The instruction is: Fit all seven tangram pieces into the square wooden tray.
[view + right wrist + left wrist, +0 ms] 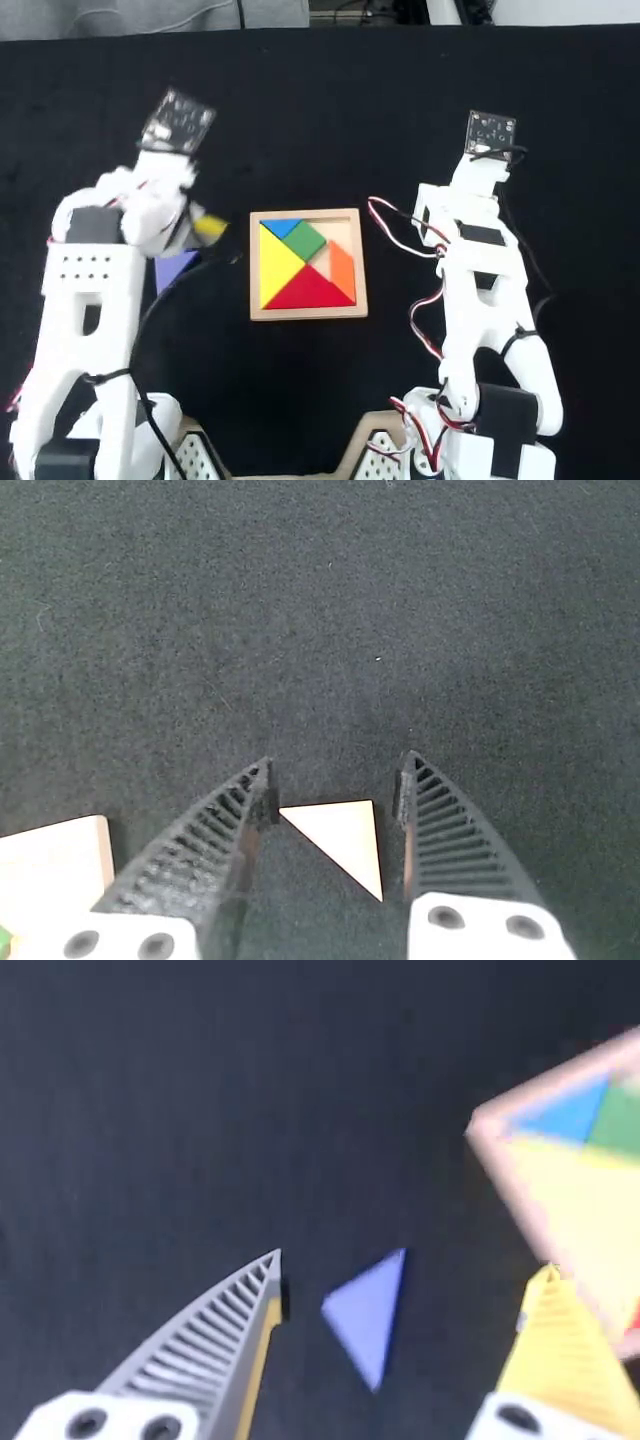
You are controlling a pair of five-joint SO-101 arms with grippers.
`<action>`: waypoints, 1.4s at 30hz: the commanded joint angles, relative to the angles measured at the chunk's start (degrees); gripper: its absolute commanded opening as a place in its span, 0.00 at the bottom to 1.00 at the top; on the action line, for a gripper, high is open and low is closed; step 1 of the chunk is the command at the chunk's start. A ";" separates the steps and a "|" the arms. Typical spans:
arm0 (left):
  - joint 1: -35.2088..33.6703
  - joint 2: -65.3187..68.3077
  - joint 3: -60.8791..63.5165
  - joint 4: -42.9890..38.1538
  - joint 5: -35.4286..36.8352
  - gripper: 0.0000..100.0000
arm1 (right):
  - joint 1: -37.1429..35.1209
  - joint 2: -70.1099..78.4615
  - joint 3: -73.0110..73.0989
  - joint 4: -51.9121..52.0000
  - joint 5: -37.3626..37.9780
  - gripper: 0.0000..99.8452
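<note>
1. The left gripper (410,1265) hung open over the violet triangle (365,1315), which lay on the table (320,120) near the tray (305,314). I judged I should centre it across the piece's edges before closing.
2. The right gripper (338,762) was also released. It pointed down and straddled the pale triangle (342,840).

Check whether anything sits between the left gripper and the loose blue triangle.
Nothing visible does. The blue triangle lies flat on the black cloth, right in the gap of the open left gripper. There is bare cloth around it, and bare cloth between it and the wooden tray.
</note>
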 commanded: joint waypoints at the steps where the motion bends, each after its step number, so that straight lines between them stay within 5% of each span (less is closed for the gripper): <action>1: -5.76 -2.37 3.47 -0.88 -7.74 0.36 | 0.79 -0.04 -3.91 -1.05 -0.26 0.19; 5: -10.24 -2.73 9.01 -0.97 -6.68 0.36 | 0.62 -0.04 -3.74 -1.05 -0.18 0.19; 11: -20.09 -2.81 19.30 -1.49 10.37 0.36 | 0.53 0.04 -3.65 -0.79 -0.26 0.20; 17: -31.25 -2.20 28.53 -10.55 10.99 0.36 | 0.44 3.47 -9.19 6.07 1.32 0.20; 27: -31.60 -7.47 34.51 -14.68 14.95 0.36 | 1.49 30.02 -41.27 32.79 9.76 0.19; 31: -31.34 -10.55 36.35 -14.95 14.95 0.36 | 0.09 35.38 -49.71 34.02 9.05 0.17; 35: -29.76 -14.07 38.81 -14.95 14.86 0.36 | -1.49 38.11 -53.14 33.14 7.74 0.01; 42: -29.14 -22.33 43.03 -14.95 14.86 0.36 | -2.73 40.04 -52.26 33.41 8.18 0.04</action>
